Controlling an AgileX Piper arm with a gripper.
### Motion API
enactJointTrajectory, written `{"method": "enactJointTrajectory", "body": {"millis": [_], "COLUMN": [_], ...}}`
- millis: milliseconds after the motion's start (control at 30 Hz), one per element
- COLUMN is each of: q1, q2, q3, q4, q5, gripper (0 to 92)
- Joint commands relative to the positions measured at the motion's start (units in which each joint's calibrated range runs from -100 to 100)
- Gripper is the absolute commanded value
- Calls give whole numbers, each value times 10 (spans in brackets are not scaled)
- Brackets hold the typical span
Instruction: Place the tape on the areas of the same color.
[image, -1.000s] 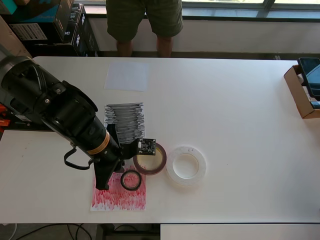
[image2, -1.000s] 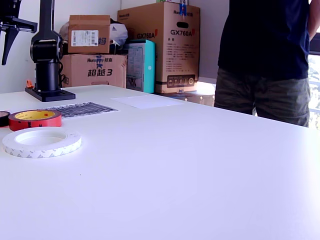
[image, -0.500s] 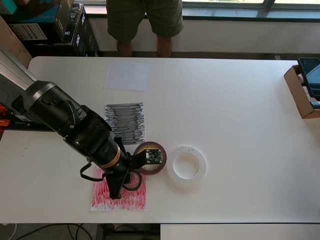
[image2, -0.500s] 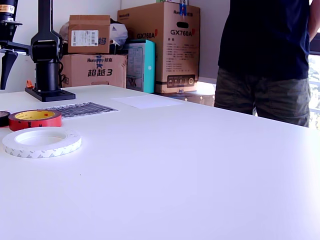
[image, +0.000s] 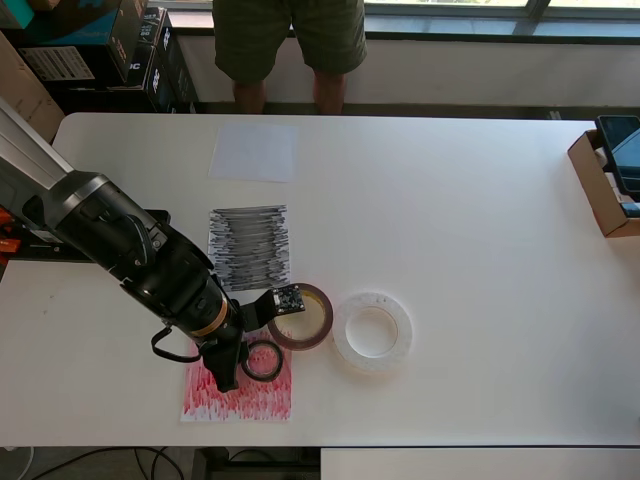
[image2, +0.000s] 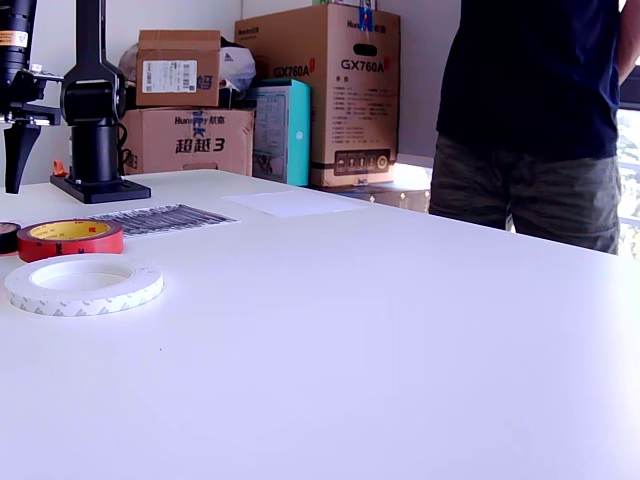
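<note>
- Overhead view: the black end effector (image: 232, 368) points down over the red scribbled paper patch (image: 237, 391) near the front edge of the white bench (image: 480, 230). One dark finger (image: 225, 372) shows just left of the small black tape roll (image: 262, 360); the arm covers the rest, so I cannot tell how far apart the fingers are or whether they touch the roll.
- The small black tape roll lies flat on the upper right part of the red patch.
- The dark red tape roll with a yellowish core (image: 302, 316) lies just right of it partly on the red patch's upper right corner, beside the large translucent white tape roll (image: 372, 331).
- The black scribbled paper patch (image: 249, 247) lies behind the red patch, and the plain white paper patch (image: 254, 152) farther back.
- Exterior view: only one finger (image2: 17, 150) shows at the left edge, above the bench (image2: 400, 330). The red roll (image2: 70, 238) and white roll (image2: 84, 283) lie flat, apart.
</note>
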Motion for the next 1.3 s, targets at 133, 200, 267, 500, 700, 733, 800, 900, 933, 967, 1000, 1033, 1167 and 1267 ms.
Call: {"method": "enactJointTrajectory", "body": {"millis": [133,200,267,500,700,733,800,900,933,967,1000,1033,1167,1267], "q1": [1,12,25,45,44,43,42,35,34,33,32,30,21,15], "q2": [-4,-3,3,42,43,43,43,43,43,43,43,43,47,50], "q3": [-7,-7,-8,-8,-4,-2,-1,1,1,1,1,1,2,3], "q4": [1,1,-16,-76,-74,-74,-74,-74,-74,-73,-73,-72,-72,-72], "q5": [1,-3,-4,1,2,2,2,2,2,2,2,2,1,1], "gripper": [683,683,683,683,683,683,683,683,682,680,680,680,680,680]}}
